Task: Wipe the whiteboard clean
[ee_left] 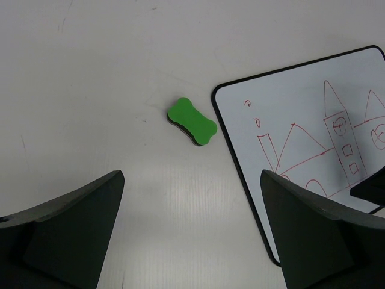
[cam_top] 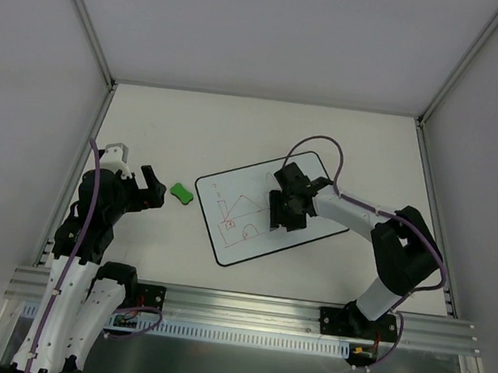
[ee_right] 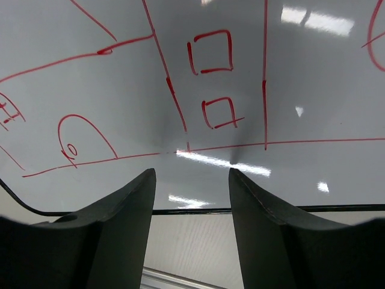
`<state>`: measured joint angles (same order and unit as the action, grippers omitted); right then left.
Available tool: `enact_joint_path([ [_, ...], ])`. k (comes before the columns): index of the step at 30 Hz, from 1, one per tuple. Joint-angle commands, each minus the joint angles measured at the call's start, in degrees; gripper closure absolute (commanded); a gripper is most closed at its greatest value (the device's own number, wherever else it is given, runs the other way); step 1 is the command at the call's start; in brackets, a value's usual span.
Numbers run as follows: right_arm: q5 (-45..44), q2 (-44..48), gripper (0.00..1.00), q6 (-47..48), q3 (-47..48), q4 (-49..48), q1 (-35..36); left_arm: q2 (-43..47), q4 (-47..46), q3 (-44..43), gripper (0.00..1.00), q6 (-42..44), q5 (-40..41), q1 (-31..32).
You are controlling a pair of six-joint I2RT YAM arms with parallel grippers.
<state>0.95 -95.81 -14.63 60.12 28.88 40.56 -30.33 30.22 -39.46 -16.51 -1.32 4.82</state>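
Observation:
The whiteboard (cam_top: 245, 226) lies tilted on the table, with a red drawing of houses on it. It also shows in the left wrist view (ee_left: 289, 114) and fills the right wrist view (ee_right: 192, 90). A small green eraser (cam_top: 181, 194) lies just left of the board, also in the left wrist view (ee_left: 192, 121). My left gripper (cam_top: 149, 189) is open and empty, left of the eraser; its jaws stand wide apart (ee_left: 191, 241). My right gripper (cam_top: 284, 210) is open and empty, low over the board's middle (ee_right: 191, 180).
Grey walls enclose the white table (cam_top: 193, 127) on three sides. A metal rail (cam_top: 245, 306) runs along the near edge by the arm bases. The board's near black border (ee_right: 192, 211) shows between the right fingers.

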Motion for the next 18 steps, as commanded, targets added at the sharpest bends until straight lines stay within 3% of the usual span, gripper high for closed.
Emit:
enact_joint_path([
  [1, 0.98, 0.54, 0.45, -3.46, -2.02, -0.58, 1.98, -0.43, -2.09, 0.09, 0.01, -0.19, -0.96, -0.25],
  [18, 6.08, -2.28, 0.47, -10.86, -3.17, 0.82, 18.85, -0.52, -2.09, 0.35, 0.01, -0.27, -1.05, -0.25],
])
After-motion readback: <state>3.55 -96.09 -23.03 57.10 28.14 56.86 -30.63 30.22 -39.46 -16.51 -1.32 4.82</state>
